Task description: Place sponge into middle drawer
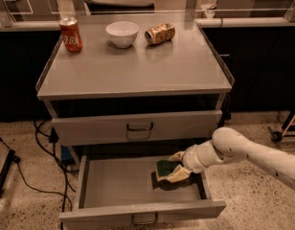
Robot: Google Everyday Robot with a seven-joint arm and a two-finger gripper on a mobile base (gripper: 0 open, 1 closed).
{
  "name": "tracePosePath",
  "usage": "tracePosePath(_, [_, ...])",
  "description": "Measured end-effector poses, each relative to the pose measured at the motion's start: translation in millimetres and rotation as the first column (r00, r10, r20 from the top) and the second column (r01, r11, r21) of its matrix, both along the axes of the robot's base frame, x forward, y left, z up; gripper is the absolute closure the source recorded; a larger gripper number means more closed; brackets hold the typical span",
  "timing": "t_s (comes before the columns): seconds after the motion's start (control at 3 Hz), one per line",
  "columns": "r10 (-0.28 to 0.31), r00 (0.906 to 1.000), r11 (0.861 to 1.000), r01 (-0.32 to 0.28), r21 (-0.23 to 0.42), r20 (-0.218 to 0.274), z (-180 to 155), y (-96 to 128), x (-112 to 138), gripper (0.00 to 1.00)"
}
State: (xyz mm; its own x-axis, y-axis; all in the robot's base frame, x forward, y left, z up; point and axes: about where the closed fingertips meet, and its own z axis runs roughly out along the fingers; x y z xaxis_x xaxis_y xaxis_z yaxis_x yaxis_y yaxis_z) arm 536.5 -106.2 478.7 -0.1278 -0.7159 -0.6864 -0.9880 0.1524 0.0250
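The middle drawer (123, 188) is pulled open below the shut grey drawer above it; its wire handle shows at the front. My gripper (172, 166) reaches in from the right and sits low inside the drawer's right half. It is shut on the sponge (164, 168), whose dark green face points up with the pale yellow body under it. The sponge is at or just above the drawer floor; I cannot tell if it touches.
On the cabinet top (133, 68) stand a red soda can (71, 34), a white bowl (122, 33) and a tipped-over can (160, 33). The upper drawer (138, 126) is shut. Cables lie on the floor at left (23, 176).
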Motion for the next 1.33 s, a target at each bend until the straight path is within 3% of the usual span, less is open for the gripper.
tracePosePath(0.33, [0.0, 1.0, 1.0, 0.0, 0.0, 0.0, 0, 0, 0, 1.0])
tracePosePath(0.67, [-0.004, 1.0, 1.0, 0.004, 0.03, -0.001, -23, 5, 3, 1.0])
tracePosePath(1.33, [0.033, 0.9978, 0.992, -0.039, 0.116, 0.057, -83, 38, 17, 1.0])
